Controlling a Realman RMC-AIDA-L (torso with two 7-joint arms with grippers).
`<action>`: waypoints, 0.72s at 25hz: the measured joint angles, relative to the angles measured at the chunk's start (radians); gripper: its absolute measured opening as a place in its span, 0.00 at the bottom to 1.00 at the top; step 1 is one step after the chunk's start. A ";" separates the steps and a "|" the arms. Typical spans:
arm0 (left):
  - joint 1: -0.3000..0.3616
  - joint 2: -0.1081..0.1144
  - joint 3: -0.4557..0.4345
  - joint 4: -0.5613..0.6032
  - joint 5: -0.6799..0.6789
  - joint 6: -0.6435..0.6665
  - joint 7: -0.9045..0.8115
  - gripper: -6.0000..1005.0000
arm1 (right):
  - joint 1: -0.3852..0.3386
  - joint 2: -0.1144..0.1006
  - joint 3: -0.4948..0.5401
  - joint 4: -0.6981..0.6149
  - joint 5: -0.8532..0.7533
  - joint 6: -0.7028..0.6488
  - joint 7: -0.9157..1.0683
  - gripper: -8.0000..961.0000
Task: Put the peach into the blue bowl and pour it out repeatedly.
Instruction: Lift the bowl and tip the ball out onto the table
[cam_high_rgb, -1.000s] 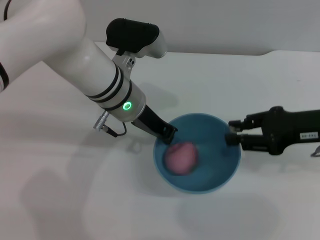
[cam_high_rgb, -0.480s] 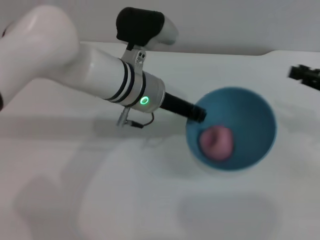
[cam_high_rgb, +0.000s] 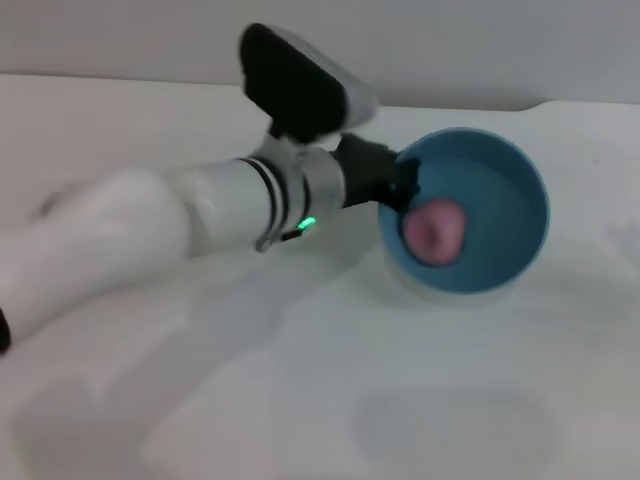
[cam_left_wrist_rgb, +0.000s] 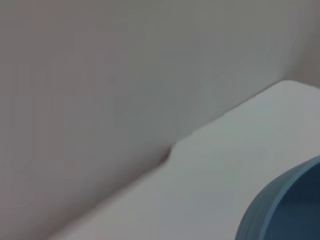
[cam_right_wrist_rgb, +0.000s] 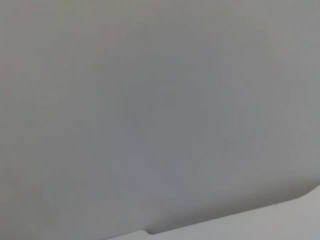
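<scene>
Bowl lifted on left-rim grip, peach inside.
Left gripper (cam_high_rgb: 397, 190) clamps the blue bowl (cam_high_rgb: 505, 250) rim, right of frame centre; a sudden tilt could fling the peach (cam_high_rgb: 436, 230) off the surface (cam_high_rgb: 330, 400). Right gripper unseen.

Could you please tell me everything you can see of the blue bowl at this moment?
The blue bowl is a round, deep, glossy light-blue bowl that looks like plastic, plain and unmarked. It is tilted so that its opening faces the head camera. The left gripper holds it at the rim on the robot's left side. The pink peach lies inside, against the lower wall. Whether its base touches the white table cannot be told. The left wrist view shows only a part of its outer wall, rim and inside.
</scene>
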 joint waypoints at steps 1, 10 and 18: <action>0.000 -0.004 0.090 0.001 0.065 -0.137 0.039 0.01 | -0.001 0.000 0.000 0.000 0.000 0.000 0.000 0.41; 0.029 -0.012 0.391 -0.077 0.159 -0.736 0.331 0.01 | -0.005 0.001 -0.001 0.004 -0.001 0.001 -0.001 0.41; 0.051 -0.012 0.575 -0.152 0.084 -1.167 0.678 0.01 | 0.000 -0.001 0.001 0.017 0.001 0.012 -0.002 0.41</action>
